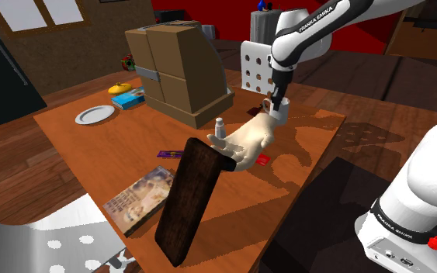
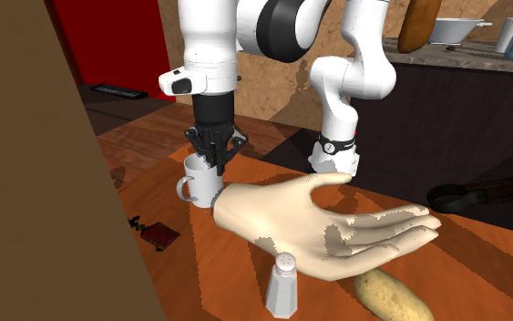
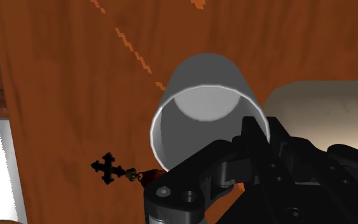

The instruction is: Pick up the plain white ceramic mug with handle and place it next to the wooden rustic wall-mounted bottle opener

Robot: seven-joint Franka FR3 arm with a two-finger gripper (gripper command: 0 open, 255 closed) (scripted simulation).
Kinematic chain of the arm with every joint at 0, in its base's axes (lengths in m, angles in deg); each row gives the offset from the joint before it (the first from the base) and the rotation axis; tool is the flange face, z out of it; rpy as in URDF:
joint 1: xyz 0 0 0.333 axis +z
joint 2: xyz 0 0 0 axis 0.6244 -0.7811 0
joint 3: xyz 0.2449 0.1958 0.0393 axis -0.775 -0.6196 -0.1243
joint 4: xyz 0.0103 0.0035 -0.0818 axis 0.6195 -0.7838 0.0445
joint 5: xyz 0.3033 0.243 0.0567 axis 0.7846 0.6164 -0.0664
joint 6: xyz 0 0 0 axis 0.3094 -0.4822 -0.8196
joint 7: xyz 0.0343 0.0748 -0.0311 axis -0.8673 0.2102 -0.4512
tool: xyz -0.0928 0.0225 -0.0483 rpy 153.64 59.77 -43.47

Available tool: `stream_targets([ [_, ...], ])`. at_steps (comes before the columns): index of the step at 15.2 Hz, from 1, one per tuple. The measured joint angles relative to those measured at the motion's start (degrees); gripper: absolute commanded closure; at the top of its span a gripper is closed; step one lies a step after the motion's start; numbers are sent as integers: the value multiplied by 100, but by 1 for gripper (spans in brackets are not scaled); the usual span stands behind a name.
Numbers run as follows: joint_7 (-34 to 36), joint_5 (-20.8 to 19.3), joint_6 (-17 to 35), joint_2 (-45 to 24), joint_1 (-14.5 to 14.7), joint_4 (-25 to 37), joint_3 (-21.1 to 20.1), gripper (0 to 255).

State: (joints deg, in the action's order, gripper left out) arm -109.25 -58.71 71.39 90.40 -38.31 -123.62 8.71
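Wooden table [image 1: 100, 155]: white mug [image 2: 200, 181] upright, black gripper [image 2: 216, 164] pinched narrow on its rim wall. Pale model hand [image 2: 318, 228] just beside, between mug and dark wooden board [image 1: 189, 200]. Shaker [image 2: 282, 283], potato [image 2: 391, 296] near hand.

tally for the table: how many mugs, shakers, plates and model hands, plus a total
mug: 1
shaker: 1
plate: 1
model hand: 1
total: 4
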Motion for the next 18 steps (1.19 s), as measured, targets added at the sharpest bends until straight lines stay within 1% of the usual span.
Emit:
stream_targets([
  [13, 71, -81, -1028, 443, -7, 592, -41, 255],
  [18, 84, -89, -1431, 531, -4, 909, -55, 255],
])
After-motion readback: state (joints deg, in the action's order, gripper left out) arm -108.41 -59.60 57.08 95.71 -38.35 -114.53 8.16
